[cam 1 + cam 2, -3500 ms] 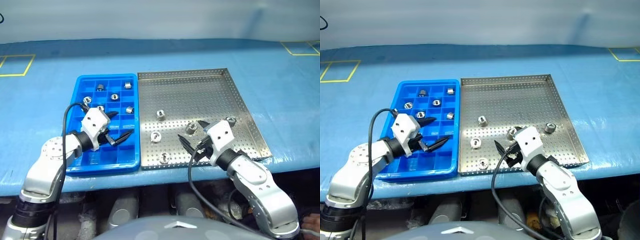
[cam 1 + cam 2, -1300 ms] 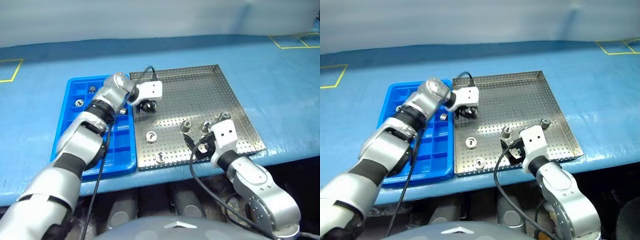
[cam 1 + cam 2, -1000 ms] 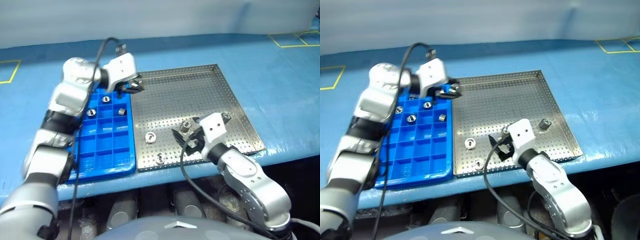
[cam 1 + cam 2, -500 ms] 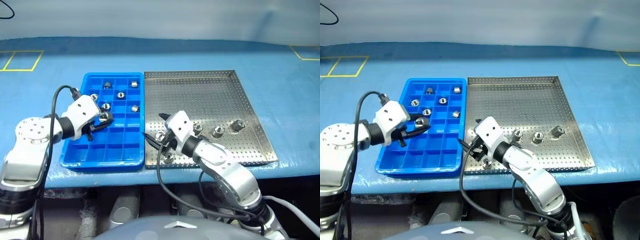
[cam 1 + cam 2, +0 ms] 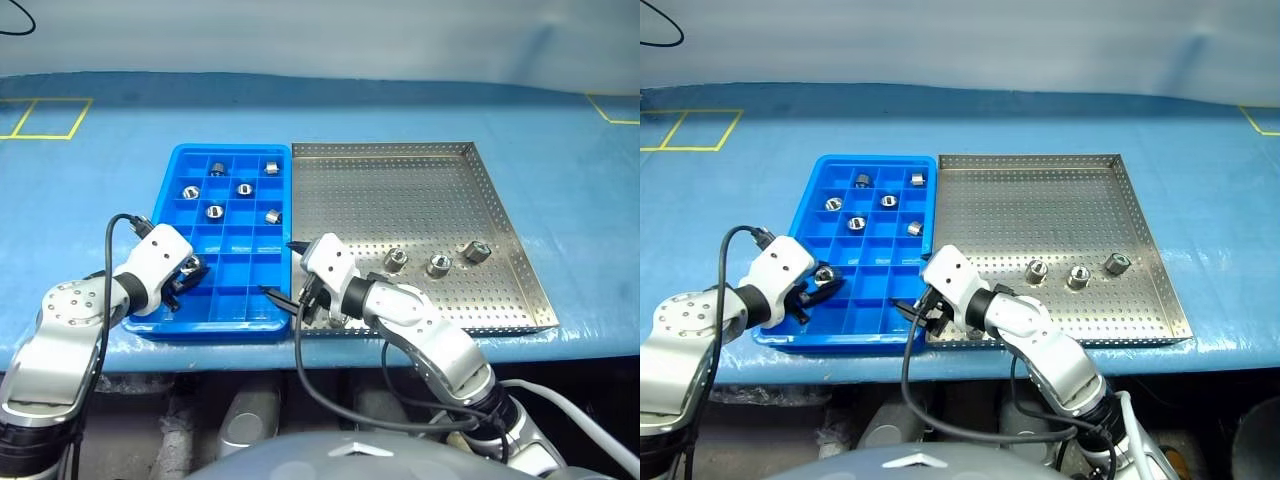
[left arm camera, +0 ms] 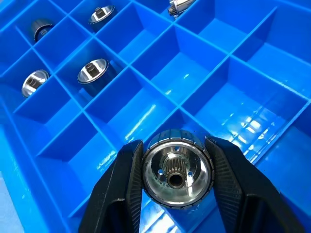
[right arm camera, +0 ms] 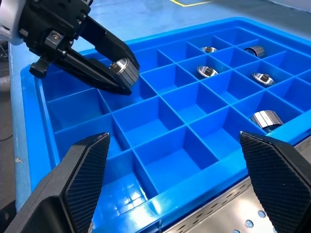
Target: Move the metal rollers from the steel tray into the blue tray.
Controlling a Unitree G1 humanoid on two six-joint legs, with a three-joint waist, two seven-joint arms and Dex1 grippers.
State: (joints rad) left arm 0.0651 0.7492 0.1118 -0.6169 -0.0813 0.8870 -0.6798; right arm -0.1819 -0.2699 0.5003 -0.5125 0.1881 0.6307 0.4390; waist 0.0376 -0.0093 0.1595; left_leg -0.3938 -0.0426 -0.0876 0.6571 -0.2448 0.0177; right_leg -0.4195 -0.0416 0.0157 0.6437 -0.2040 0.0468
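The blue tray [image 5: 228, 300] lies left of the steel tray [image 5: 400, 195], edge to edge. Several metal rollers [image 5: 244, 188] sit in the blue tray's far compartments. Three rollers [image 5: 437, 265] stand in a row on the steel tray's near right part. My left gripper [image 5: 190, 270] is shut on one roller [image 6: 177, 167] and holds it just above the near-left compartments; the right wrist view shows this held roller [image 7: 125, 70] too. My right gripper [image 5: 282, 268] stands wide open at the seam between the trays, near the front, with nothing between its fingers [image 7: 82, 174].
The pale blue table cover [image 5: 560, 150] runs all around the trays, with yellow tape squares [image 5: 45, 118] at the far left and right. The table's front edge [image 5: 420, 340] lies just below both trays. Black cables trail from both wrists.
The head view has shifted. My left gripper carried the roller from the middle of the steel tray's left part back and down over the blue tray. My right gripper swung left to the seam.
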